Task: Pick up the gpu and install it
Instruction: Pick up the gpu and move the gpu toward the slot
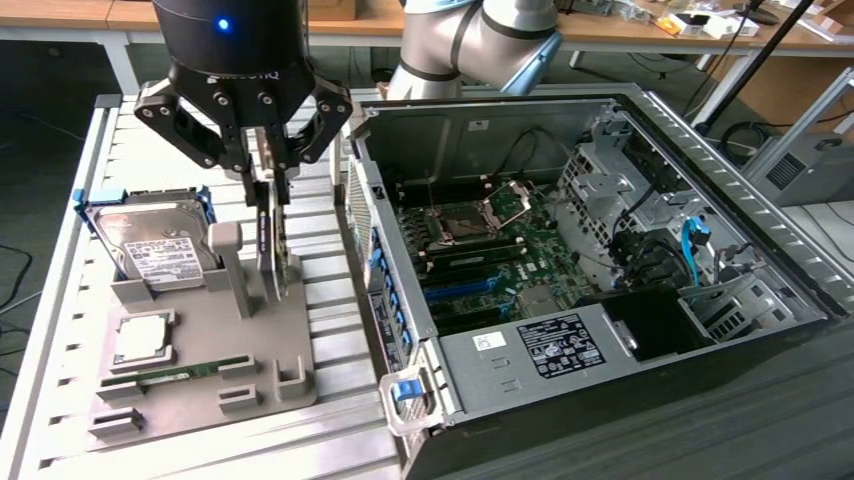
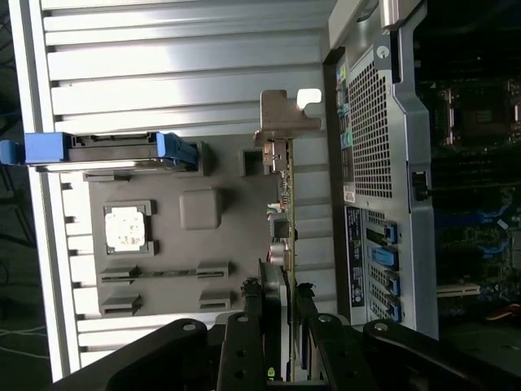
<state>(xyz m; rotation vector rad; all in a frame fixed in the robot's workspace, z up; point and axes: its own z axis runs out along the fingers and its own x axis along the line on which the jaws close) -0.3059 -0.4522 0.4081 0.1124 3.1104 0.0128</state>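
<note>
The pincer [image 1: 267, 180] clamps the upright gpu [image 1: 276, 250] above the grey holder [image 1: 200, 350], between hard drive [image 1: 154, 248] and open computer case [image 1: 441, 140].

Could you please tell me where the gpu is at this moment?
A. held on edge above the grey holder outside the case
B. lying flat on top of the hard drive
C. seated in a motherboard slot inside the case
A: the gpu is held on edge above the grey holder, beside the open computer case, with the gripper at its top edge.
</note>
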